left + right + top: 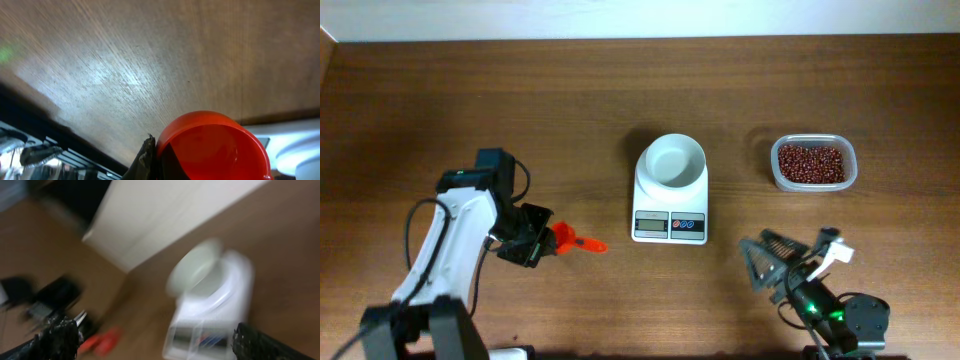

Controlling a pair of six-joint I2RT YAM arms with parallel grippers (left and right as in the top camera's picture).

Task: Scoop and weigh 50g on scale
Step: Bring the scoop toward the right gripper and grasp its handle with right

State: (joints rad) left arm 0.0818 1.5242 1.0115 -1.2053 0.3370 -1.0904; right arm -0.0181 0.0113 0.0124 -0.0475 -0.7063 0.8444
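The white scale [670,200] stands mid-table with its white round bowl [671,162] on top and its display facing the front edge. My left gripper [542,241] is left of the scale, shut on the rim of a red-orange scoop [576,242] that points toward the scale. In the left wrist view the scoop's cup [215,147] looks empty, with one dark finger [145,161] against its rim. My right gripper [760,262] hovers open at the front right with nothing between its fingers. Its blurred wrist view shows the scale [215,305] and the scoop [100,341].
A clear plastic tub of red-brown beans [813,163] sits right of the scale, toward the back. A pale wall runs along the table's far edge [640,38]. The left arm's base stands at the front left [430,320].
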